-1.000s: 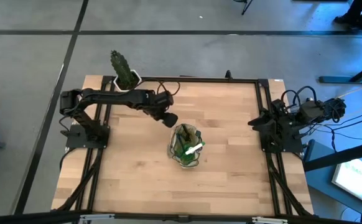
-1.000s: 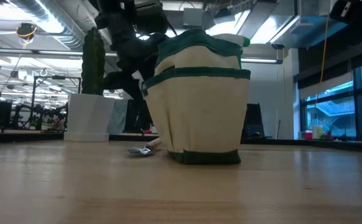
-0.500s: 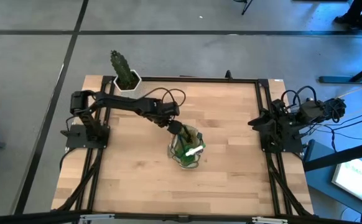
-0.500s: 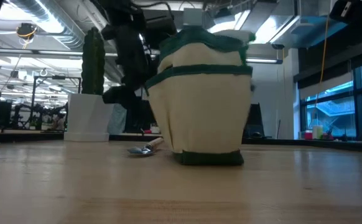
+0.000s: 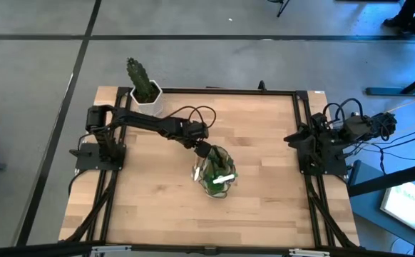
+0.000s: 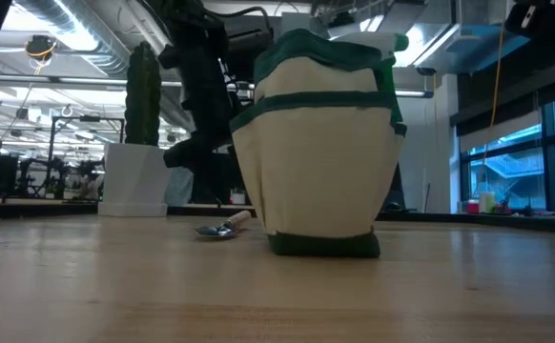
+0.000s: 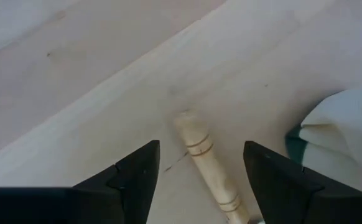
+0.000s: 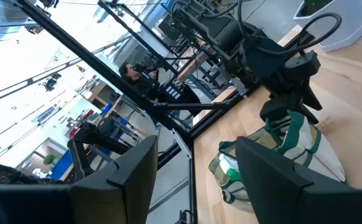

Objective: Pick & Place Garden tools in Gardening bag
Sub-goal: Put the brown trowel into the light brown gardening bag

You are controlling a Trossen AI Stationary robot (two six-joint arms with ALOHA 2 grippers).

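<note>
High view shows the left gripper (image 5: 202, 149) at the bag's (image 5: 217, 171) rim; left wrist view shows its fingers spread over a wooden tool handle (image 7: 204, 162) lying on the worktop (image 5: 150, 200) beside the bag. Right gripper (image 5: 293, 138), fingers apart, waits at the worktop's right edge.

A cactus (image 5: 140, 77) in a white pot (image 6: 135, 179) stands at the table's (image 5: 264, 207) far-left corner.
</note>
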